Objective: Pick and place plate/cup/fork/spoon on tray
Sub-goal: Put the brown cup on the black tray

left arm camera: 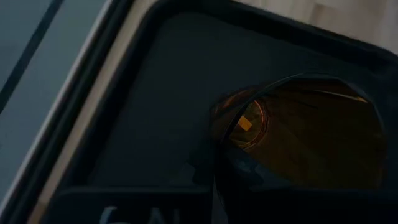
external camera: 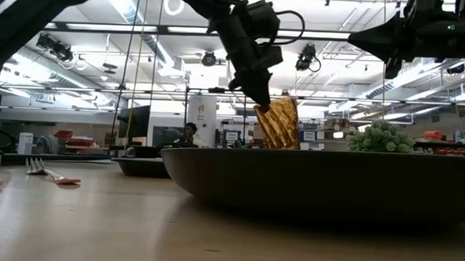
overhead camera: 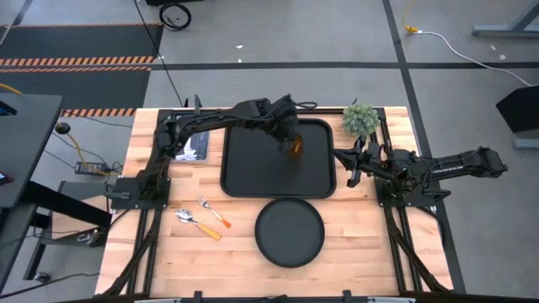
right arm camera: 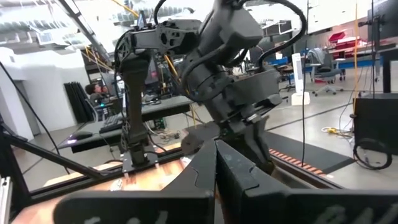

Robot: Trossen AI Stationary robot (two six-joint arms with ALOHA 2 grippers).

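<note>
Your left gripper (overhead camera: 290, 141) reaches across from the table's left side, its arm bent at the elbow and wrist angled down over the tray (overhead camera: 244, 172), fingers clamped on the tilted cup (overhead camera: 295, 148), which hangs at the tray's far right part. Your right gripper (overhead camera: 352, 166) waits folded beside the tray's right edge, fingers closed together, near the small potted plant (overhead camera: 360, 119). The plate (overhead camera: 289, 231) lies on the table in front of the tray; the fork (overhead camera: 214, 212) and spoon (overhead camera: 195, 223) lie to its left.
</note>
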